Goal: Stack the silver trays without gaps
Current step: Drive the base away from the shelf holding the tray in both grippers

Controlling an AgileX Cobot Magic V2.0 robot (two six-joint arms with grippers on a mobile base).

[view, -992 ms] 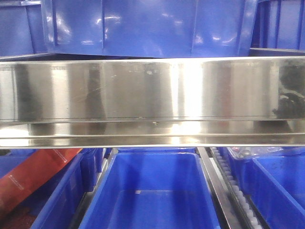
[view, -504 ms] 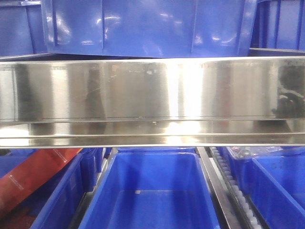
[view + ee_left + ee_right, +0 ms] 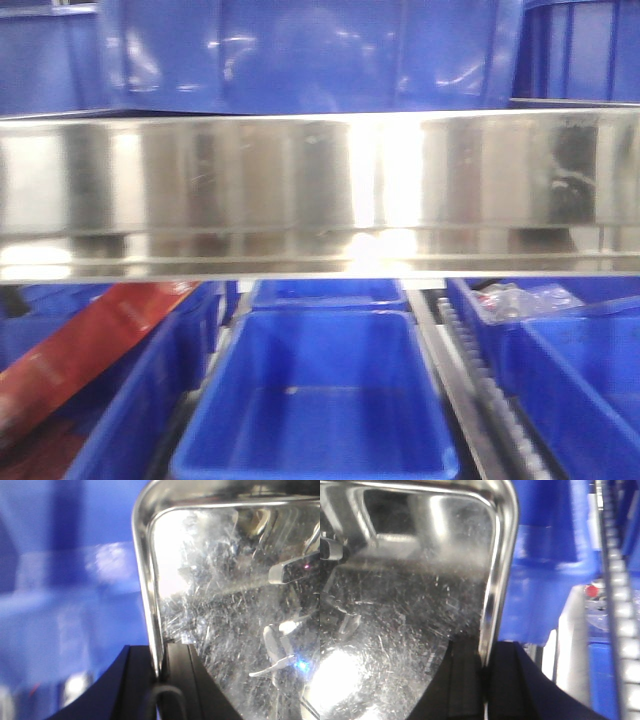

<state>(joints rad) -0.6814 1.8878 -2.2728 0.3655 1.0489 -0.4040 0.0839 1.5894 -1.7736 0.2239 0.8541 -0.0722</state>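
Now steel bar [image 3: 320, 180] higher, left fingers [image 3: 134, 682], right fingers [image 3: 465, 682] gripping silver tray [image 3: 225, 605]

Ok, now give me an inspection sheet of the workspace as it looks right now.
Surface: no tabletop seen; a steel bar spans the front view.
Job's things: silver tray, scratched inside, held by its rim; no second tray seen.
Clutter: red packet in the lower left bin; clear plastic bag in the right bin.
Grippers: left gripper and right gripper are each shut on a tray rim, probably opposite sides of one tray.
Cables: none seen at the left gripper's base.
Surroundings: blue bins above and below the bar; roller rail between the bins.
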